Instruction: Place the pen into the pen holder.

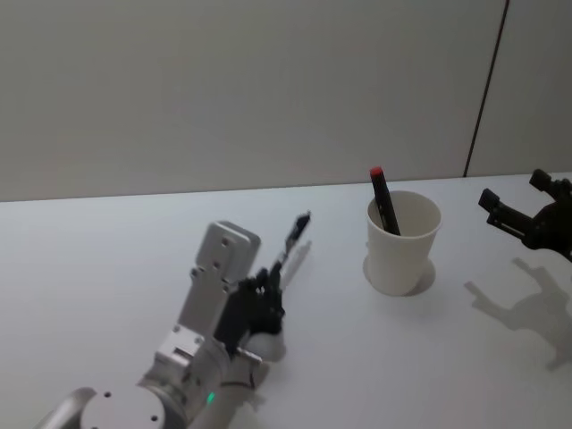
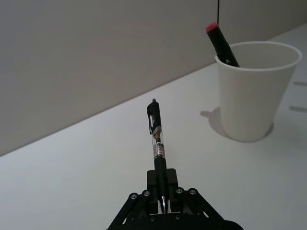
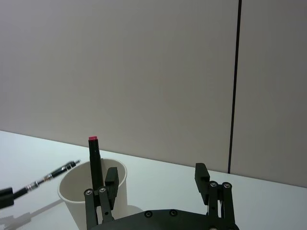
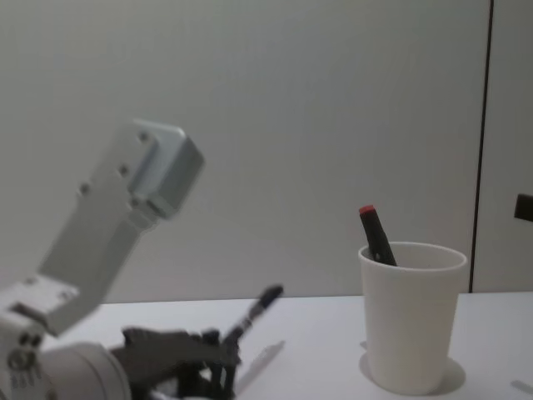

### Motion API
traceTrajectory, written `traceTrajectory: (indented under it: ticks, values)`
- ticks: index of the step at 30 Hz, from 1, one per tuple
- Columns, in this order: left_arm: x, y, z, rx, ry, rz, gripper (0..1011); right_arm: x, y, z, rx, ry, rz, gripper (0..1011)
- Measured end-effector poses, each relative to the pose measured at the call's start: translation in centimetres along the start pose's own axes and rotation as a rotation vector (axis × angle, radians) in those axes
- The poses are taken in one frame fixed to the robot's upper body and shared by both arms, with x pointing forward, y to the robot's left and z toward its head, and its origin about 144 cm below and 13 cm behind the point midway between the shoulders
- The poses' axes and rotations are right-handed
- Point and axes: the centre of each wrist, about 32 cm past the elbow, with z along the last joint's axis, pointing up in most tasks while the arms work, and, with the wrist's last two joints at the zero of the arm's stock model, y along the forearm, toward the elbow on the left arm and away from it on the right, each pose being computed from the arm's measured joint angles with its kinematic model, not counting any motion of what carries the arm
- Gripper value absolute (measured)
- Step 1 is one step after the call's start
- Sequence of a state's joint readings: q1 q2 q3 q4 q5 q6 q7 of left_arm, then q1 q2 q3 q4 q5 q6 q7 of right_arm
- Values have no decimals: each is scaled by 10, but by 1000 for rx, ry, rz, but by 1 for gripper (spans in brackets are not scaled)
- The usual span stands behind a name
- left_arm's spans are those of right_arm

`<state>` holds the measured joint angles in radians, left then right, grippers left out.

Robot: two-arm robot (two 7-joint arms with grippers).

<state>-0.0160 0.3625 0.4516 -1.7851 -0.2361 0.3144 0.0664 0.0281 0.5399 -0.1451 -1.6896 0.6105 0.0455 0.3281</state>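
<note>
Now left gripper (image 2: 163, 184) clamps the pen (image 2: 157, 143), eight o'clock of the pen holder (image 1: 402, 250); right gripper (image 3: 156, 175), jaws apart, at three.

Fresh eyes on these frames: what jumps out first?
The left gripper, low over the table left of centre, clamps a black click pen, clip end angled up. The white paper cup stands right of centre with a black red-capped marker leaning in it. The right gripper hangs open at the right edge, above the table.
</note>
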Motion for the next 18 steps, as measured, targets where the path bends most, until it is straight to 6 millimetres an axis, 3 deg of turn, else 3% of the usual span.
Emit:
traceTrajectory:
  ticks: [18]
  values:
    - [23,1,19,-296,66,98,121,0,0,0,0,0,0,1001]
